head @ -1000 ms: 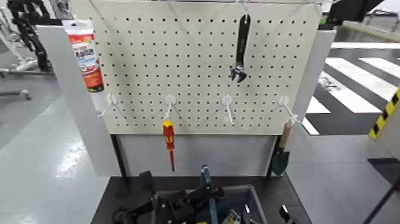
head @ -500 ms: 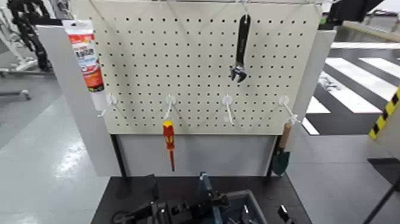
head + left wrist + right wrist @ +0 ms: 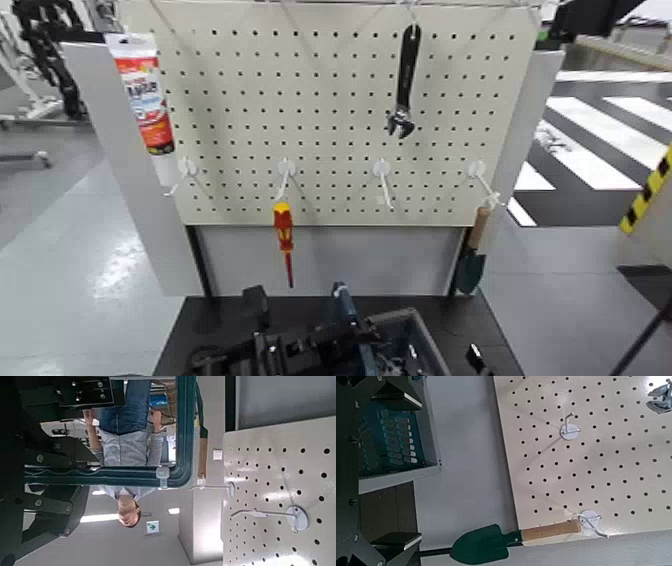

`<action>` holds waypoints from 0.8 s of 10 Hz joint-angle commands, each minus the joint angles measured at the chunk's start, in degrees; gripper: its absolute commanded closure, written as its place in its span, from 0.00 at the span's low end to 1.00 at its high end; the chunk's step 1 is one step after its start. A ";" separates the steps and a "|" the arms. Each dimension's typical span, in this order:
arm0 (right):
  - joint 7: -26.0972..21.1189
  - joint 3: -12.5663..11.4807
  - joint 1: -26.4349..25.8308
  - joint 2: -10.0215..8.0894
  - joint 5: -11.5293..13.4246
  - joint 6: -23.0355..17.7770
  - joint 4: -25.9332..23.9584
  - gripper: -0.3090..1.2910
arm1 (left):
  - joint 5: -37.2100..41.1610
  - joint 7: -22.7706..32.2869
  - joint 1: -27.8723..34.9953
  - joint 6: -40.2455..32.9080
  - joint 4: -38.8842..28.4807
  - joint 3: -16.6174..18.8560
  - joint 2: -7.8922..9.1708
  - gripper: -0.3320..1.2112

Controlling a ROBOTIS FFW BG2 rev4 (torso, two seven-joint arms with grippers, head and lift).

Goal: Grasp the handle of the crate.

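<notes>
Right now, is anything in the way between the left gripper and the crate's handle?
Nothing visible. The left gripper is right at the handle, low over the crate. In the left wrist view the bar runs straight across close in front of it, with nothing between. The right gripper waits beside the crate.

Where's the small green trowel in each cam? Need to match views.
Head: trowel hangs at the pegboard's lower right corner, blade down.
Left wrist: wooden grip in view, just left of the pegboard.
Right wrist: trowel lies along the frame's bottom edge, wooden grip toward a white hook.
Shared landmark: the pegboard.
</notes>
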 commanded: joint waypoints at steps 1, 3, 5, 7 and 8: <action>0.01 -0.17 -0.04 -0.07 0.24 -0.44 0.00 0.29 | 0.41 -0.37 -0.47 0.18 0.45 -0.90 0.34 0.98; -0.08 -0.26 -0.04 -0.07 0.42 -0.97 0.00 0.29 | 0.85 -0.55 -1.17 0.62 0.80 -1.70 0.78 0.98; -0.26 -0.26 -0.04 -0.07 0.51 -1.06 0.09 0.29 | 0.93 -0.90 -1.43 0.79 1.07 -1.96 1.05 0.98; -0.26 -0.26 -0.04 -0.07 0.68 -1.14 0.18 0.29 | 0.93 -1.08 -1.52 0.70 1.24 -2.05 1.05 0.98; -0.26 -0.26 -0.04 -0.07 0.86 -1.14 0.09 0.29 | 0.93 -1.17 -1.52 0.70 1.24 -2.05 0.87 0.98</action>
